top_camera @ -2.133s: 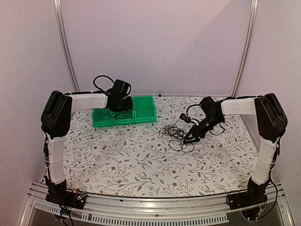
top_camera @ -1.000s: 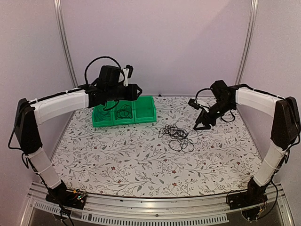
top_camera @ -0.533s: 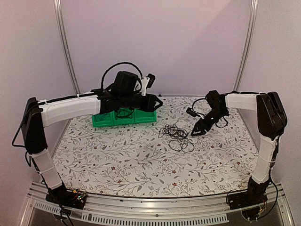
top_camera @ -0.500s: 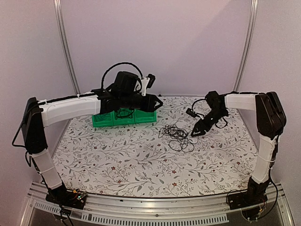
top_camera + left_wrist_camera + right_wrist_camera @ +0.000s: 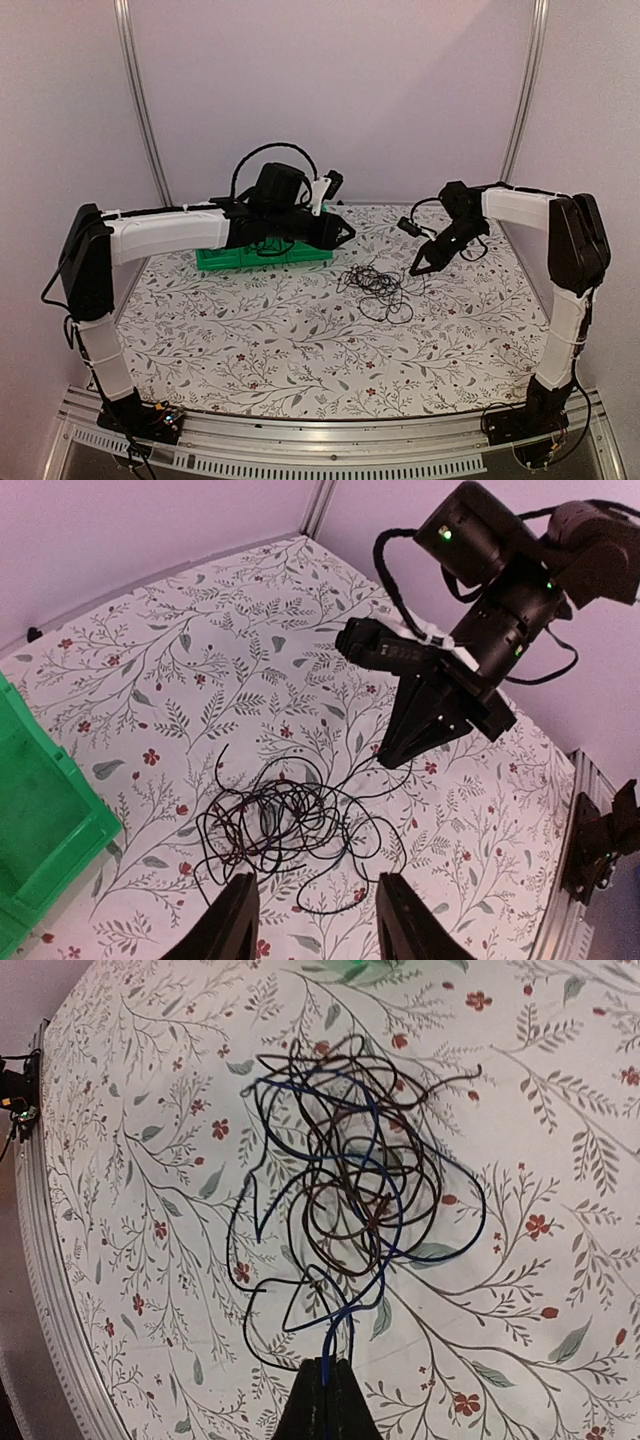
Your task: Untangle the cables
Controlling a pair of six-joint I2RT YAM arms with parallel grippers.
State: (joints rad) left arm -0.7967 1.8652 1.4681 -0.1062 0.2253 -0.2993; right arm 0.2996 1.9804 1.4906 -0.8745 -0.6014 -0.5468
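The cables [image 5: 376, 287] lie as one loose tangle of thin dark cords on the flowered tabletop, right of centre. In the right wrist view the tangle [image 5: 350, 1170] spreads ahead of my right gripper [image 5: 328, 1375], which is shut on a blue strand [image 5: 330, 1345] at the tangle's near edge. Seen from the top, the right gripper [image 5: 416, 269] points down at the tangle's right side. My left gripper [image 5: 345, 232] hovers above and left of the tangle, open. From its wrist view the cables [image 5: 285, 825] lie between and beyond its fingers [image 5: 237, 920], with the right gripper [image 5: 387, 760] pinching a strand.
Green bins [image 5: 250, 258] stand at the back left, partly covered by the left arm; a corner of one bin [image 5: 30, 820] shows in the left wrist view. The table's metal rail [image 5: 50, 1290] runs along the left edge of the right wrist view.
The left arm swung right from over the bins toward the tangle. The right gripper dipped to the tangle's right edge, shut on a blue strand and drew it up slightly.
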